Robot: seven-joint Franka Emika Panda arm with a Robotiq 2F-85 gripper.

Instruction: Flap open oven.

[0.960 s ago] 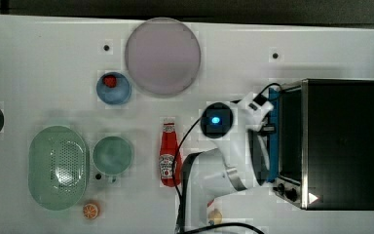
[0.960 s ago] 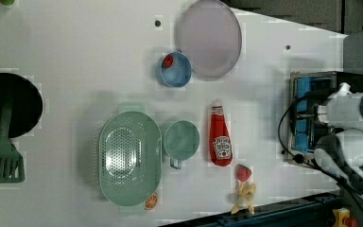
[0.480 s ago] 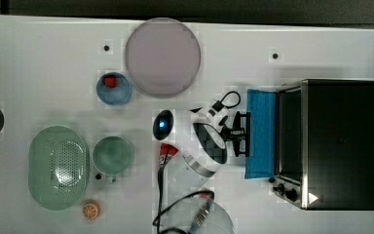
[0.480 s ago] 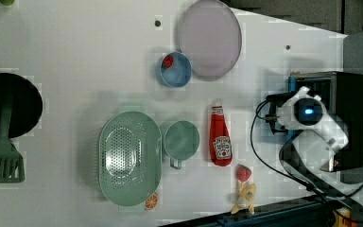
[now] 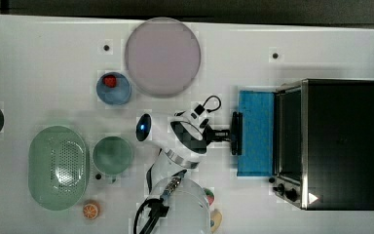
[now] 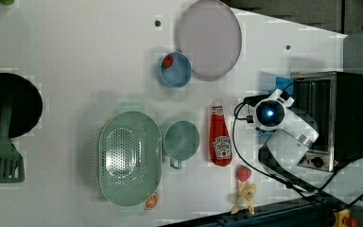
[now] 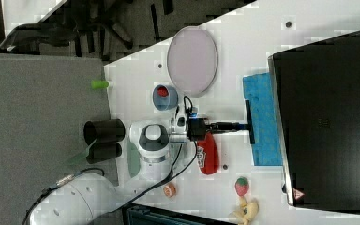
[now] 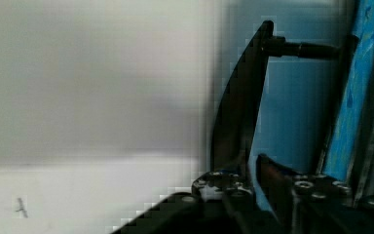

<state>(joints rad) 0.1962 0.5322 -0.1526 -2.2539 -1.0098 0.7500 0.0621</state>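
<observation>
Blue-tinted glass of the oven [image 5: 331,146] door [image 5: 256,131] lies folded flat. Its handle [image 5: 235,132] is clamped in the tool [image 5: 230,133].

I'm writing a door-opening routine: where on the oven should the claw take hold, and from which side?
Grip the black bar handle along the free edge of the oven door. The door lies folded down flat, so the bar stands proud at the top view's left. Coming in at a slant from above on that side looks best, as the claw does here, closed on the bar.

A ketchup bottle [image 6: 221,138] lies beside a green mug [image 6: 181,139] and what looks like a colander [image 6: 129,157].
</observation>
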